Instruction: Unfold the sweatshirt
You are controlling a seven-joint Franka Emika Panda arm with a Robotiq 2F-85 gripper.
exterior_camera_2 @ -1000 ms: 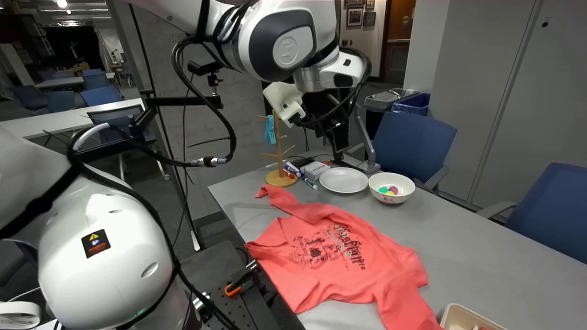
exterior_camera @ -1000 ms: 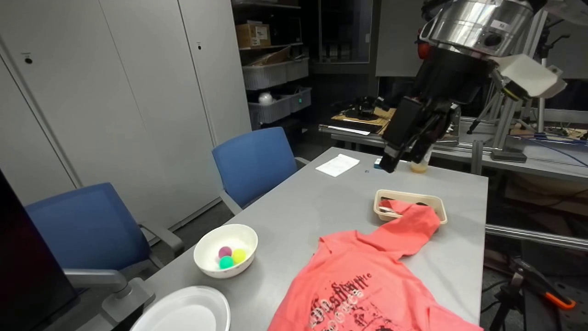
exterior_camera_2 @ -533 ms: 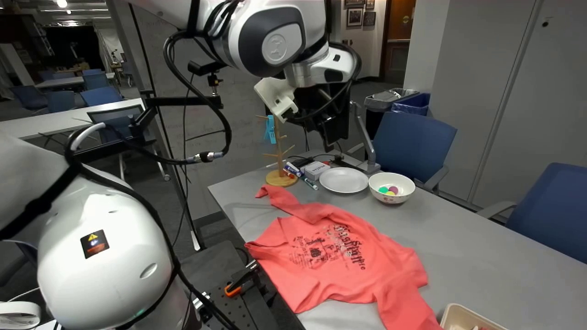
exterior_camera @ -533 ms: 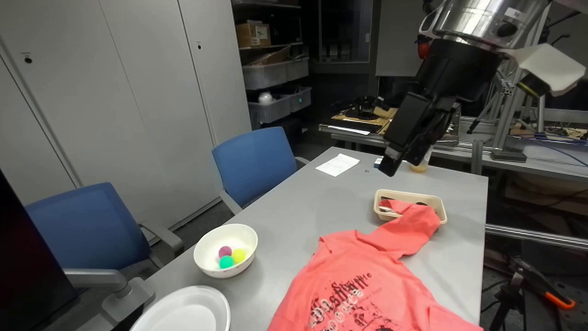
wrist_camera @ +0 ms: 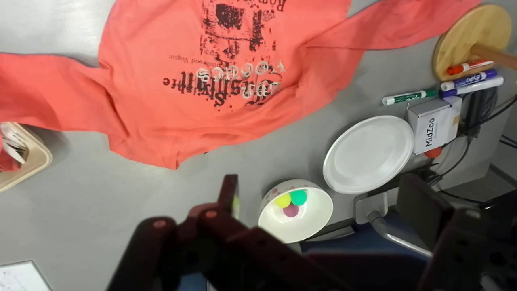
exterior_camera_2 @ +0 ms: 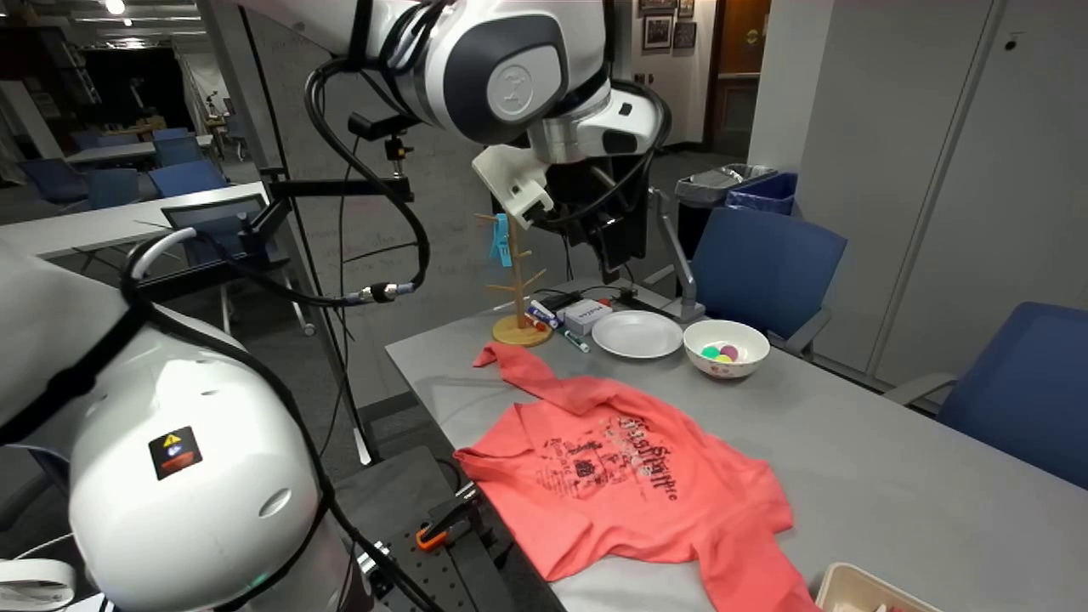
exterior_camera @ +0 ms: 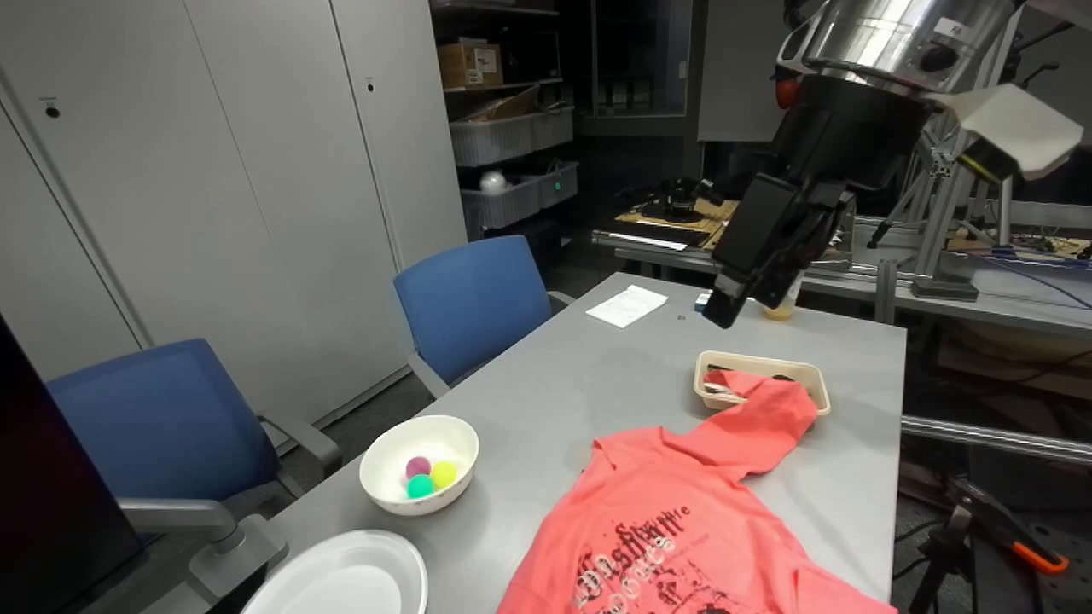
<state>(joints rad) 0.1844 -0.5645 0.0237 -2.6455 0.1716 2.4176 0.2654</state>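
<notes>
The coral sweatshirt lies spread on the grey table, print side up, in both exterior views [exterior_camera: 682, 512] [exterior_camera_2: 629, 476] and in the wrist view [wrist_camera: 149, 97]. Both sleeves stretch outward. One sleeve end lies over the beige tray [exterior_camera: 806, 373]; the other points toward the wooden stand [exterior_camera_2: 520, 330] and looks narrow and bunched. Some creases show near the hem and body edges. My gripper [exterior_camera: 751, 305] hangs in the air above the table, apart from the sweatshirt. In the wrist view the gripper [wrist_camera: 323, 202] has its fingers wide apart with nothing between them.
A white bowl [exterior_camera: 392, 452] with small coloured balls and a white plate [exterior_camera_2: 637, 334] stand beside the sweatshirt. Markers [wrist_camera: 472, 79] and a small white box [wrist_camera: 434, 125] lie by the stand. A paper [exterior_camera: 627, 306] and a bottle [exterior_camera: 781, 309] are at the table's end.
The arm and gripper have shifted slightly, up and to the left in an exterior view, mostly in the first half second, then held nearly still. The sweatshirt has not moved.
</notes>
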